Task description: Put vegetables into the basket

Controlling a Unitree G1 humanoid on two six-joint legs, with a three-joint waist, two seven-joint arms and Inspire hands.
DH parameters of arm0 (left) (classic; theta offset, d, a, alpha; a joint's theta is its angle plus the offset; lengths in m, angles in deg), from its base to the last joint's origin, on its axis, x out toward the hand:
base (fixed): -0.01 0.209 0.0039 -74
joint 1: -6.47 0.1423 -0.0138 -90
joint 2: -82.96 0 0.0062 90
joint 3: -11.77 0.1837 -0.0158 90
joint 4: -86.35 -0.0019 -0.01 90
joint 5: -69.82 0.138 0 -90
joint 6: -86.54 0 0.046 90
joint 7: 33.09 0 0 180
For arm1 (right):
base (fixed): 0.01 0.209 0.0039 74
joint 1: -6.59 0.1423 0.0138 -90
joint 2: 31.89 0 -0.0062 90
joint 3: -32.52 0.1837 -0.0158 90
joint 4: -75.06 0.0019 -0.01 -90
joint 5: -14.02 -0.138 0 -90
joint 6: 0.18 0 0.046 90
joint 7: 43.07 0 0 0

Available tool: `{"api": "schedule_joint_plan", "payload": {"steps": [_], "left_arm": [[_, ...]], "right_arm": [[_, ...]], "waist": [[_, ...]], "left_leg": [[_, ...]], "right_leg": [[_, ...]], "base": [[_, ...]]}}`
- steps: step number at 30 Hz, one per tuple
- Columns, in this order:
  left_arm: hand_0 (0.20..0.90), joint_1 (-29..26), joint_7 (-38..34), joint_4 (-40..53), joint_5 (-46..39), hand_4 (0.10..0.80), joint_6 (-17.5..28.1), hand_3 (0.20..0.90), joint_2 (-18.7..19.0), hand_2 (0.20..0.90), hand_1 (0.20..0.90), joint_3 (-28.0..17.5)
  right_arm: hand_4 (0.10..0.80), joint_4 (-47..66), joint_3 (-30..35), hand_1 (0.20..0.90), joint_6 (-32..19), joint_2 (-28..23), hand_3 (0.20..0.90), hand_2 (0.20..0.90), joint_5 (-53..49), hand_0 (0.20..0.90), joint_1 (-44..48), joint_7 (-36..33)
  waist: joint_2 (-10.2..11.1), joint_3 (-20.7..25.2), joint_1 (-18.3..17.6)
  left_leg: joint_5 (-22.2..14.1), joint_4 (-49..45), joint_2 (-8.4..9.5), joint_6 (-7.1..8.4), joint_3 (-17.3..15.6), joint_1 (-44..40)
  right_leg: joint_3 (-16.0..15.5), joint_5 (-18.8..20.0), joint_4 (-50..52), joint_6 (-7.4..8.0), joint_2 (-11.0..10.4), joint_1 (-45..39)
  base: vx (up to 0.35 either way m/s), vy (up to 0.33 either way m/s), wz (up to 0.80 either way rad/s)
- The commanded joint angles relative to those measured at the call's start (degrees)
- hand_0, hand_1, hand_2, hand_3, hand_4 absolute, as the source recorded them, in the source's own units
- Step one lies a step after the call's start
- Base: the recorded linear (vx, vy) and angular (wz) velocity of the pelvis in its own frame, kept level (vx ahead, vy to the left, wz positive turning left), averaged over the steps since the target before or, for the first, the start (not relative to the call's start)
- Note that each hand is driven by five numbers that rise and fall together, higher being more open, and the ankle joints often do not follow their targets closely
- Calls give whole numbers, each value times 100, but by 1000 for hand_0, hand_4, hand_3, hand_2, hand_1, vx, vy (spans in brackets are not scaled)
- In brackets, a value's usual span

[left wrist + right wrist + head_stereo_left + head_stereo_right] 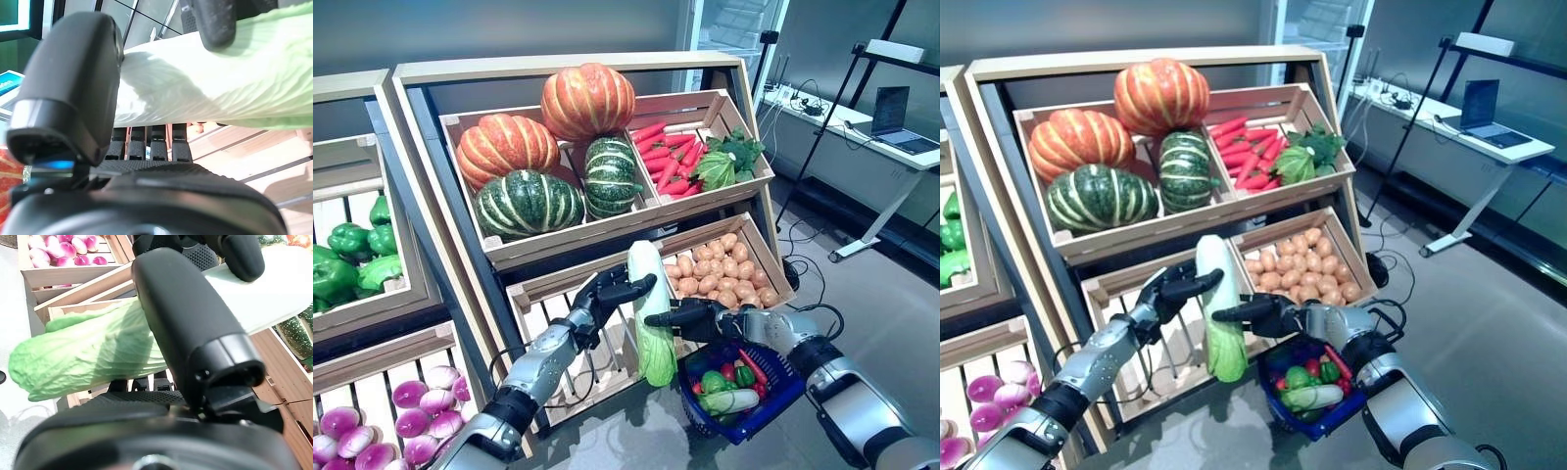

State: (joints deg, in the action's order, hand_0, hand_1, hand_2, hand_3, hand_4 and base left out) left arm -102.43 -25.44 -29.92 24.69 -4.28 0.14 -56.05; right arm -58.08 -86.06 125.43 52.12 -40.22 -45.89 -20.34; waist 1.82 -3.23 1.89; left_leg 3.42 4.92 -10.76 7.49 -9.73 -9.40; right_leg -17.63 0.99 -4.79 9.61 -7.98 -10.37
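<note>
A long napa cabbage (651,323), white at the top and green at the bottom, hangs upright in front of the lower shelf. My left hand (602,299) is shut on its white upper part, thumb across the front. My right hand (705,321) is closing on its middle from the other side. In each wrist view the thumb (73,98) and the fingers (146,382) are on either side of the cabbage (83,352). A blue basket (744,428) hangs just below my right wrist, right of the cabbage's green end. It holds several vegetables. I cannot see how it is held.
The slanted wooden stand holds crates of pumpkins (548,147), carrots (671,157) and potatoes (720,269). A stand to the left holds green peppers (352,255) and purple turnips (372,431). A desk with a laptop (891,117) stands at the far right.
</note>
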Motion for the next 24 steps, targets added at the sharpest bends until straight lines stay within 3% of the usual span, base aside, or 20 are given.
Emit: {"api": "schedule_joint_plan", "payload": {"steps": [1, 13, 14, 15, 16, 24], "left_arm": [[300, -1064, 582, 783, -611, 400, 563, 300, -699, 300, 300, 340], [300, -1232, 460, 818, -450, 400, 587, 300, -636, 300, 300, 343], [521, -1233, 432, 811, -389, 547, 570, 521, -625, 521, 521, 341], [587, -1235, 423, 810, -380, 591, 563, 587, -621, 587, 587, 340], [900, -1239, 380, 813, -301, 800, 536, 900, -586, 900, 900, 338], [900, -1248, 117, 642, 471, 800, 610, 900, -235, 900, 900, 189]], "right_arm": [[400, -51, 200, 300, -301, 734, 300, 300, -422, 300, 658, 1146], [400, -306, 23, 300, -590, 466, 300, 300, 182, 300, 828, 968], [400, -296, 26, 300, -628, 443, 300, 300, 210, 300, 818, 906], [400, -297, 29, 300, -641, 438, 300, 300, 218, 300, 817, 895], [400, -306, 40, 300, -673, 403, 300, 300, 291, 300, 807, 861], [400, -381, 201, 300, -848, -10, 300, 300, 684, 300, 721, 680]], "waist": [[-39, 292, 85], [-23, 271, 27], [-23, 277, 20], [-23, 278, 19], [-22, 278, 10], [-29, 275, -43]], "left_leg": [[-99, -90, 266, -204, 96, 273], [-92, -74, 269, -210, 86, 257], [-93, -71, 266, -210, 80, 255], [-93, -70, 265, -210, 79, 254], [-91, -66, 265, -210, 71, 251], [-82, -50, 244, -199, 10, 244]], "right_leg": [[164, -213, 507, -387, 74, 203], [227, -189, 501, -383, 71, 223], [232, -186, 494, -379, 69, 221], [233, -185, 493, -378, 69, 222], [240, -181, 490, -376, 74, 222], [270, -160, 468, -356, 86, 242]], "base": [[0, 0, 0], [0, 0, 0], [0, 0, 0], [0, 0, 0], [0, 0, 0], [-4, 0, 0]]}}
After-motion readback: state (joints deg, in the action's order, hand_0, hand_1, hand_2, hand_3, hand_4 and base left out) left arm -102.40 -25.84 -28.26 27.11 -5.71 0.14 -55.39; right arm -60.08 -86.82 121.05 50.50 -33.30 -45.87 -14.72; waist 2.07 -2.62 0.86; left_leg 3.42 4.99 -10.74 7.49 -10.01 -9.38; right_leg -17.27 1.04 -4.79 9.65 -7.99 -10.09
